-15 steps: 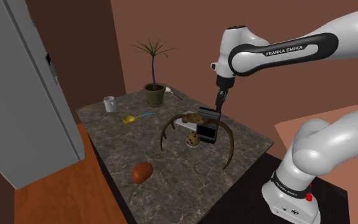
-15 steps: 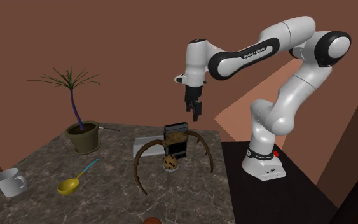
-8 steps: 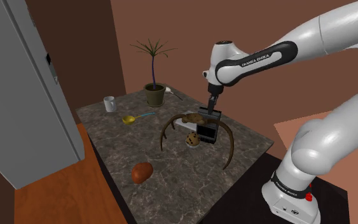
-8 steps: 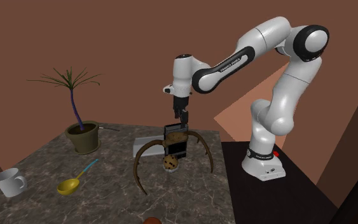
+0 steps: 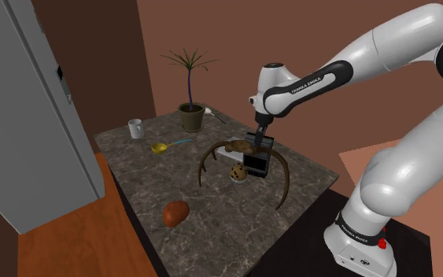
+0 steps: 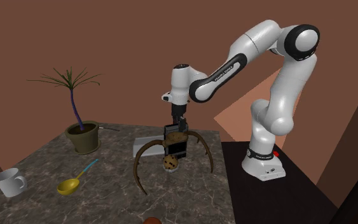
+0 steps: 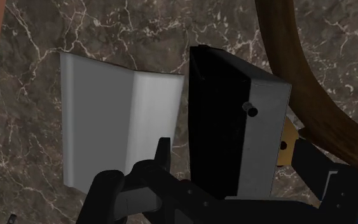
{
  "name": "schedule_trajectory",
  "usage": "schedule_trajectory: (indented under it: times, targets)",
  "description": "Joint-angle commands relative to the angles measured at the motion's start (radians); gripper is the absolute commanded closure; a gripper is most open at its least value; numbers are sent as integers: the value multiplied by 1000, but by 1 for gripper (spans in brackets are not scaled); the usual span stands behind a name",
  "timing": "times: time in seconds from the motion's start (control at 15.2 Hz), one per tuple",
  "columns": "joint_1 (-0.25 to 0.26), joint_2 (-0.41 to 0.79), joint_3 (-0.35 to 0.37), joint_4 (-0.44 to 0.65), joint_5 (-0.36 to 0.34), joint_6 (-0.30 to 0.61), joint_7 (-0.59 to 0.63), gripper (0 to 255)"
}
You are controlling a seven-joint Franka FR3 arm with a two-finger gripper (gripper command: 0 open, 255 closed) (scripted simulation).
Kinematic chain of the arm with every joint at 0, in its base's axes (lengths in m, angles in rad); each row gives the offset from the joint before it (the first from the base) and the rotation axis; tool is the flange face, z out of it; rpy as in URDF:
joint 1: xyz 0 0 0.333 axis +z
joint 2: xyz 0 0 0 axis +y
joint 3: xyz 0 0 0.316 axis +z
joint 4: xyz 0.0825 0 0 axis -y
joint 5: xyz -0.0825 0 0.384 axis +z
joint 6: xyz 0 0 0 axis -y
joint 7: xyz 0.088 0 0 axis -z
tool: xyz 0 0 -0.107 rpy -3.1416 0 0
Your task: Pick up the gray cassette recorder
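The cassette recorder is a dark box with a gray side, standing upright on the marble table among curved brown arches. It also appears in the second exterior view and close up in the wrist view. My gripper points straight down at the recorder's top edge. In the wrist view the gripper is open, with one black finger on each side of the recorder's top; neither plainly touches it.
Brown curved arches spread around the recorder, with a cookie in front. A white flat block lies beside it. Farther off are a brown lump, a yellow spoon, a white mug, a potted plant and a tall gray cabinet.
The arm has swung toward the shoulder view's left and come down. The gripper, earlier well above the recorder, now sits at its top edge.
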Motion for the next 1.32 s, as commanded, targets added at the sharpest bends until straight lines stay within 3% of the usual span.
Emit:
schedule_trajectory:
  times: [0.0, 0.07, 0.13, 0.73, 1.25]
  targets:
    - [0, 14, -1, -7, -1, 21, 2, 0]
    - [0, 14, -1, -7, -1, 21, 2, 0]
    - [-1, 14, -1, -6, -1, 21, 1, 255]
    - [0, 14, -1, -7, -1, 21, 2, 255]
    - [2, -47, 3, 53, 6, -99, -8, 255]
